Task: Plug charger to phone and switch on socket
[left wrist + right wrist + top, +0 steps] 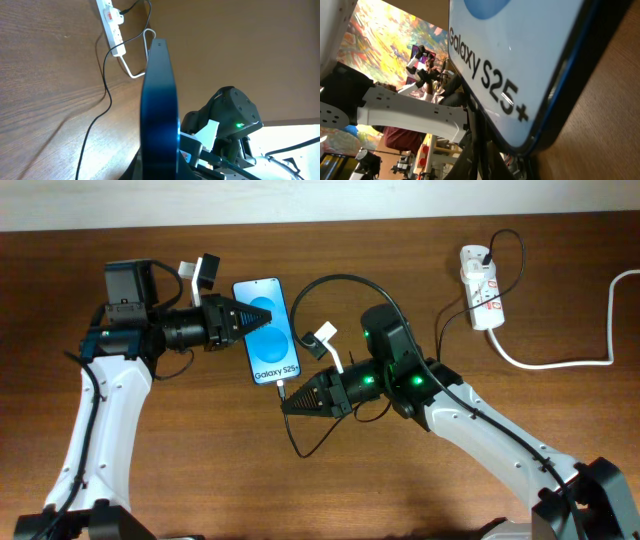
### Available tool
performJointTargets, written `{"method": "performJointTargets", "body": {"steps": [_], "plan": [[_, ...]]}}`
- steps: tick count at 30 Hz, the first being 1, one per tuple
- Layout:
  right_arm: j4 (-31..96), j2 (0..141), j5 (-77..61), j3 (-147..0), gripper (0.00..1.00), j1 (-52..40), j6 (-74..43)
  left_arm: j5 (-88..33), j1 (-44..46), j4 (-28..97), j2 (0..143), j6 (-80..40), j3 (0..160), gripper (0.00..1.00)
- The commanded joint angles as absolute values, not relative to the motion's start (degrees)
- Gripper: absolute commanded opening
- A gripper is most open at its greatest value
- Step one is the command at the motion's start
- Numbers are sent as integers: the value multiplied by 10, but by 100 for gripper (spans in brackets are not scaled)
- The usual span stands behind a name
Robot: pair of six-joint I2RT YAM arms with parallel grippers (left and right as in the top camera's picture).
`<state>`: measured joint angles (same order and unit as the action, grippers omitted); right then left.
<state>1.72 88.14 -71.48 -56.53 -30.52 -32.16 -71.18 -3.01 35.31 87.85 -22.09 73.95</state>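
Phone pinched by closed left gripper, charger tip at its port in closed right gripper; socket switch apparently untouched.

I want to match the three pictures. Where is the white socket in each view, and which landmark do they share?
Overhead: the socket lies at the upper right.
Left wrist: the socket is at the top left.
Right wrist: not in it.
Shared landmark: the phone, left of centre overhead, edge-on in the left wrist view, filling the top of the right wrist view.
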Motion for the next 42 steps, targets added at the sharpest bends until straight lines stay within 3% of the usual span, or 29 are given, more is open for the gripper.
{"method": "performJointTargets", "body": {"steps": [1,42], "plan": [[17,885,-703,-568,4,-305,-320,-736,-28,352,872,-209,755,0],[17,885,-699,-568,4,-314,-320,-735,-28,352,872,-209,755,0]]}}
